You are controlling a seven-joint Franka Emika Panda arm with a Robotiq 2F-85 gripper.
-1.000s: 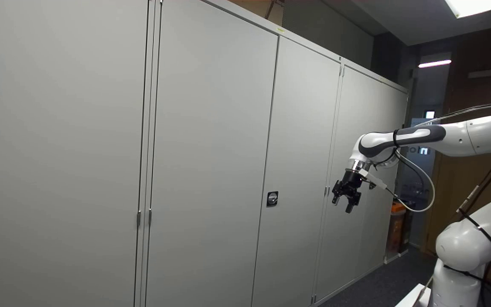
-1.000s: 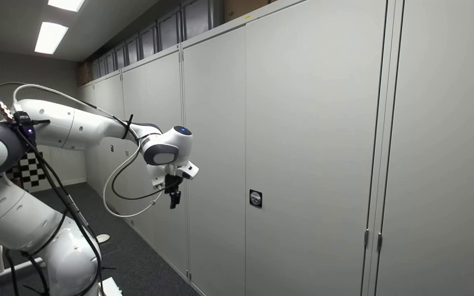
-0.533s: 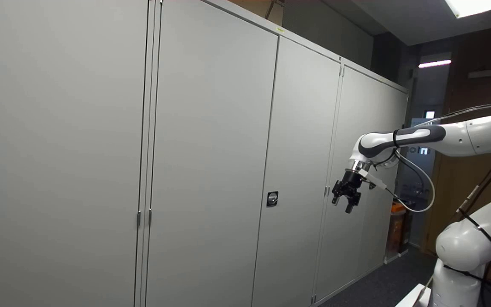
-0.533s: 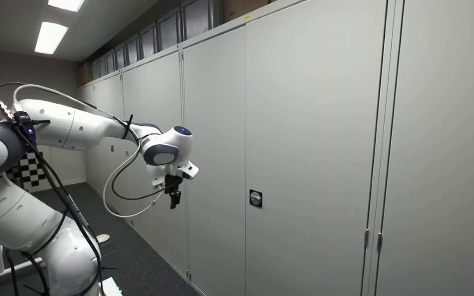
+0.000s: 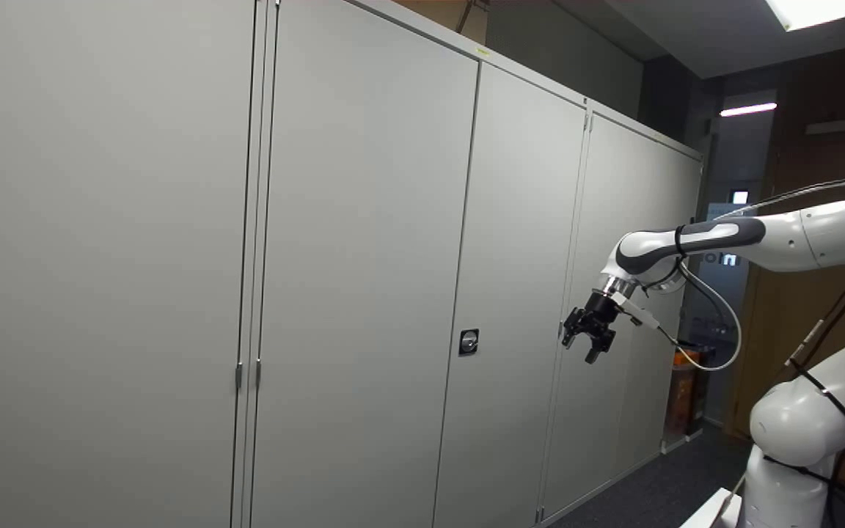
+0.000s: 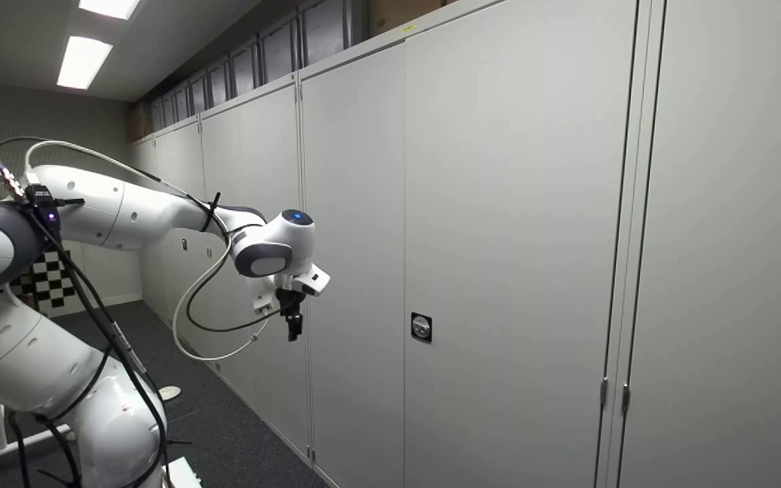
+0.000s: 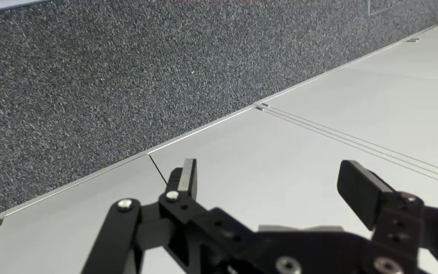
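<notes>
shifted slightly toward the round silver handle (image 5: 469,342) on the grey metal cabinet (image 5: 364,257), the black two-finger gripper (image 5: 579,350) hangs empty, jaws spread; the handle lies well off sideways.

Room btwn claw (image 7: 270,175) & floor (image 7: 127,76), cabinet drs (image 5: 371,257) (closed) blocking one side.
</notes>
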